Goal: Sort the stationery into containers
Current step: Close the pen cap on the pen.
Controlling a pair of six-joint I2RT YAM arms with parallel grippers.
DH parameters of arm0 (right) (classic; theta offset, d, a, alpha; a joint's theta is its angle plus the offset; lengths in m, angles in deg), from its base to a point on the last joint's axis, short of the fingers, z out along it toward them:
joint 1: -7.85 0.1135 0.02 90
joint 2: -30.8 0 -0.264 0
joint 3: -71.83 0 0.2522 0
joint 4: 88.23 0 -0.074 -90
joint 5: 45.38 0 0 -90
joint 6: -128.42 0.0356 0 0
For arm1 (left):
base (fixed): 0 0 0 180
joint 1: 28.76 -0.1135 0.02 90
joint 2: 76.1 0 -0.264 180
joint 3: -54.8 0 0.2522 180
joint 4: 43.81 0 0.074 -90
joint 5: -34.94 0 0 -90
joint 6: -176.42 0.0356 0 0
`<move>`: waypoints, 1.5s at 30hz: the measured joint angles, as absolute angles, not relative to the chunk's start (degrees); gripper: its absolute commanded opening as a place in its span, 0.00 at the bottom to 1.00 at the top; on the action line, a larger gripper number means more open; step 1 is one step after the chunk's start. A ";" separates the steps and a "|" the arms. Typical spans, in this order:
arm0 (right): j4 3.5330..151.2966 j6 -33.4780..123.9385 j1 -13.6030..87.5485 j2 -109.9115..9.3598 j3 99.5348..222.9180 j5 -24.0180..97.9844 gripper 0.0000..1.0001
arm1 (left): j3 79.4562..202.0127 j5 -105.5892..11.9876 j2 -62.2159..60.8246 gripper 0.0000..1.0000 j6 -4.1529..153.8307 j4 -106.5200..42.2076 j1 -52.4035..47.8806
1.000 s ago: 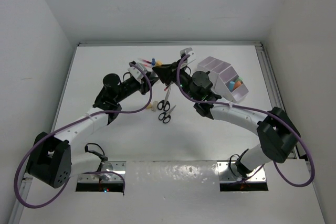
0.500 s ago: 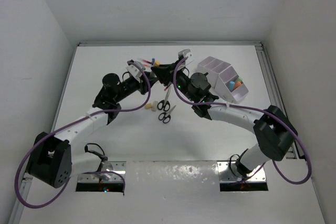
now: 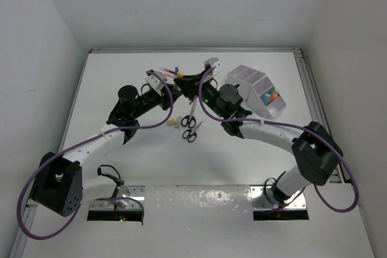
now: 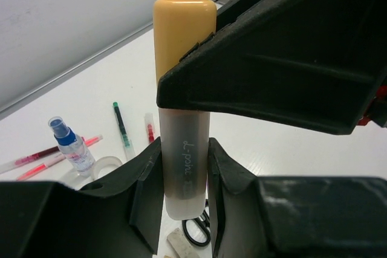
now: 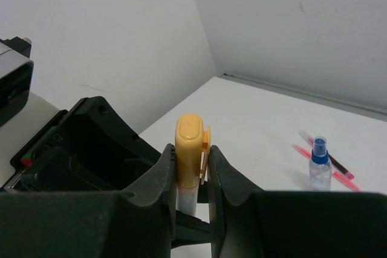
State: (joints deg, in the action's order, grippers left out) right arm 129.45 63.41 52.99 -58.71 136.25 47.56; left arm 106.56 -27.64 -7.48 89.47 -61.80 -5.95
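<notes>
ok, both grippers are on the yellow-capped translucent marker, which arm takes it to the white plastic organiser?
Right, probably. The right gripper grips the marker by its cap, and the organiser stands beside that arm, across from the left gripper on the barrel.

One yellow-capped marker point(image 4: 184, 77) is showing up close in both wrist views. Two pairs of scissors point(image 3: 191, 132) are lying side by side. Four pens are showing in the left wrist view: one green pen point(image 4: 121, 128), one short red pen point(image 4: 149, 130) and two long pink-red pens point(image 4: 42, 158). One spray bottle point(image 4: 71, 147) and one tape ring point(image 4: 103, 166) are sitting among them. What look like two beige erasers point(image 3: 173, 122) are lying near the scissors. One organiser point(image 3: 248, 77) is holding at least two coloured pieces point(image 3: 273, 96).
</notes>
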 measured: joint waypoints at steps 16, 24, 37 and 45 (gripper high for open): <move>113.98 58.91 54.06 -52.31 139.87 45.40 0.39 | 105.93 -23.18 -10.04 0.00 90.63 -67.96 -5.69; 110.63 57.86 54.08 -50.10 140.14 44.81 0.46 | 105.93 -21.59 -10.26 0.00 90.60 -68.84 -5.56; 97.50 53.16 53.28 -43.48 145.84 42.76 0.64 | 105.95 -21.04 -12.16 0.00 90.58 -73.67 -5.47; 97.45 52.26 52.97 -43.56 149.60 42.69 0.62 | 105.95 -21.02 -12.16 0.00 90.58 -73.56 -5.41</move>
